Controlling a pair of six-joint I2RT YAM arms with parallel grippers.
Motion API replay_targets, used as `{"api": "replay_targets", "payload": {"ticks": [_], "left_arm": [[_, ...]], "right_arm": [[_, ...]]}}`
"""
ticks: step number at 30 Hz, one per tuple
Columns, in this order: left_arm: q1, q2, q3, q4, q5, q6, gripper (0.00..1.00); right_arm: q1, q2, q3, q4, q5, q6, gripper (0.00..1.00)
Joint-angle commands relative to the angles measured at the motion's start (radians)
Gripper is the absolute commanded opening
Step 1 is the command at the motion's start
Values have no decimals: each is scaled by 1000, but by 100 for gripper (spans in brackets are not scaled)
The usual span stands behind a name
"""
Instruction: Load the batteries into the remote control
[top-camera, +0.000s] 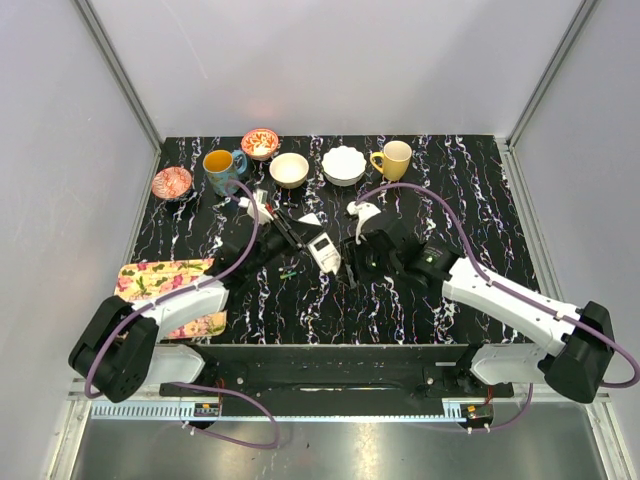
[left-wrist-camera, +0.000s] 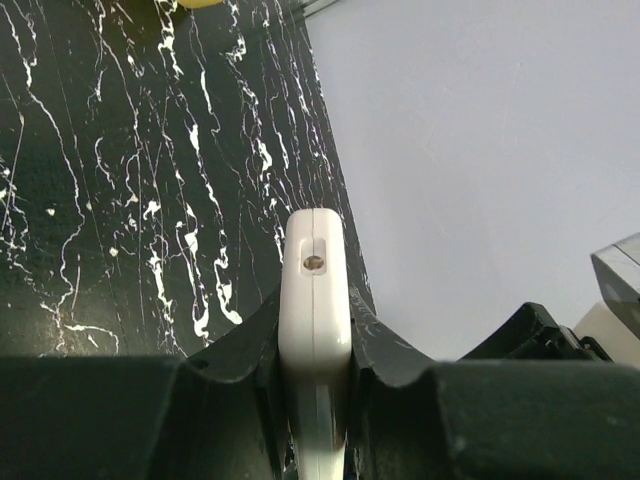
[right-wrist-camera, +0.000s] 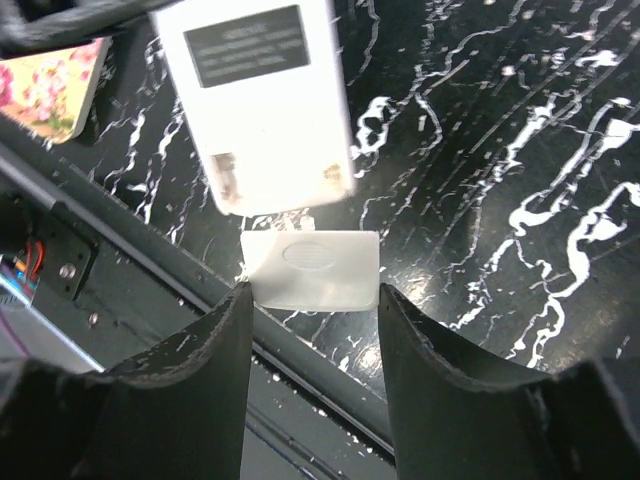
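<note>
Left gripper (left-wrist-camera: 315, 400): jaws closed on the small flat white plastic remote control (left-wrist-camera: 315, 300), clamped edge-on between the two fingers. One narrow end sticks out past the fingertips, with a small round hole in its face. In the top view the remote (top-camera: 325, 252) sits at the tip of the left gripper (top-camera: 311, 244), above the black white-veined marble-pattern tabletop (top-camera: 450, 300).

Right gripper (right-wrist-camera: 313, 300): jaws about half open, closed onto the thin white translucent back-cover panel (right-wrist-camera: 312, 270). The panel spans the gap, each side edge against a fingertip. An oval thumb dimple shows on its face.

Straight ahead of the right fingertips: the remote's back (right-wrist-camera: 265, 100), dark label facing the camera, battery bay uncovered at the end nearest the panel. Panel and remote look just apart; contact cannot be judged.

One tiny greenish battery (top-camera: 289, 270) lies on the tabletop just beside the left gripper, on its base-ward side. Colour detail too small to read.
</note>
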Motion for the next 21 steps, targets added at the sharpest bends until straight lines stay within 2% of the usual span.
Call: {"api": "replay_targets", "payload": {"ticks": [1, 7, 11, 12, 17, 21], "left_arm": [[35, -48, 43, 15, -26, 49, 0], [159, -238, -75, -31, 29, 8, 0], [200, -367, -107, -116, 112, 14, 0], [201, -418, -109, -139, 123, 24, 0], [206, -606, -148, -247, 164, 84, 0], [190, -643, -197, -233, 193, 64, 0]], "right_arm": [[-3, -3, -4, -24, 157, 67, 31], [-121, 111, -62, 17, 228, 125, 27], [-243, 257, -76, 85, 187, 122, 23], [-259, 322, -58, 93, 193, 118, 22], [-314, 456, 30, 90, 213, 76, 19], [-337, 554, 135, 41, 211, 24, 19]]}}
